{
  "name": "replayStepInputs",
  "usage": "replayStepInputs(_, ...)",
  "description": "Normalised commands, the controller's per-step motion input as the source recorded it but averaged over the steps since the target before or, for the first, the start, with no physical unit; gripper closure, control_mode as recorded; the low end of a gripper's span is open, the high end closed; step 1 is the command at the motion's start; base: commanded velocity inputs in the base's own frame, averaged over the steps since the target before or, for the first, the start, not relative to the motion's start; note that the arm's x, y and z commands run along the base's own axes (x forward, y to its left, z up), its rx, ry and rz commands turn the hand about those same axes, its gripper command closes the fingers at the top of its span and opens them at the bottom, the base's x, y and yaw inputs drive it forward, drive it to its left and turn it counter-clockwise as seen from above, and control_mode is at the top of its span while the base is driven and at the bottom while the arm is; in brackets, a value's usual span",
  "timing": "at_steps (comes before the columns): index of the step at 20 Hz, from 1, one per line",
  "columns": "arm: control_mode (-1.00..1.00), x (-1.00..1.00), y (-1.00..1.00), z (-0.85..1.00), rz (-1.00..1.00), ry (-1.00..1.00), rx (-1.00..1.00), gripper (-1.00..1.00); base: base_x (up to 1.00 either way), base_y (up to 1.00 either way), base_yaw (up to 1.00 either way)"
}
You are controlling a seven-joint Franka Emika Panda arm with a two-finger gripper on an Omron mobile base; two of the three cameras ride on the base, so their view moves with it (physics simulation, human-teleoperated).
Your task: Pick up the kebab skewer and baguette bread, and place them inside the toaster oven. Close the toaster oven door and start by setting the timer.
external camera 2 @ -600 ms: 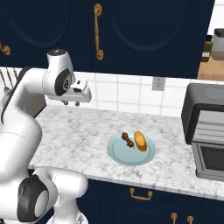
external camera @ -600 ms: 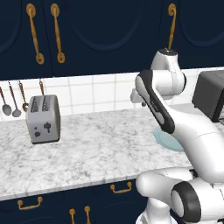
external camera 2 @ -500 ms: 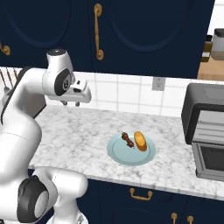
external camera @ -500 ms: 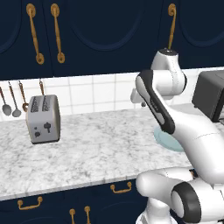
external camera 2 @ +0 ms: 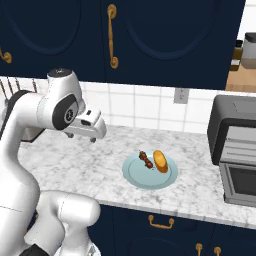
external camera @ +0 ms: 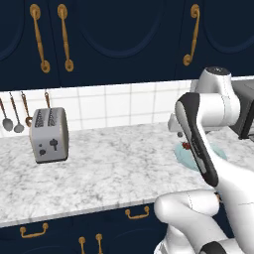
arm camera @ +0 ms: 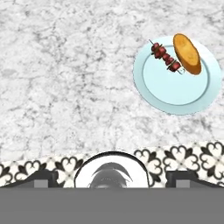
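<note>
The kebab skewer [external camera 2: 146, 160] and the baguette bread [external camera 2: 160, 161] lie side by side on a pale blue plate [external camera 2: 142, 177] on the marble counter. In the hand view the skewer [arm camera: 166, 57] and the baguette [arm camera: 187, 53] sit at the upper right. My gripper [external camera 2: 81, 137] hangs open and empty above the counter, left of the plate and apart from it; its fingertips [arm camera: 41, 178] stand wide. The dark grey toaster oven [external camera 2: 235, 145] stands at the counter's right end, cut by the frame edge. Its door stands open.
A silver two-slot toaster [external camera: 48, 135] stands at the back left, with utensils [external camera: 15, 119] hanging on the tiled wall beside it. Navy cabinets hang overhead. My arm covers most of the plate [external camera: 191, 158] in the left base view. The counter's front edge runs below.
My arm has swung a little to the right, toward the plate, and my hand has come lower. The food and the oven have not moved.
</note>
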Motion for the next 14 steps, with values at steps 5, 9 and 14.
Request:
replayStepInputs(5,-1.0,-0.62,-0.02,-0.03,-0.03,0.01,0.0,-1.0,0.0,0.0,0.0)
replayStepInputs(9,-1.0,-0.36,0.0,-0.06,0.0,0.03,0.0,-1.0,0.0,0.0,0.0)
replayStepInputs(14,1.0,-0.08,0.0,-0.03,0.0,0.02,-0.01,-1.0,0.0,0.0,0.0)
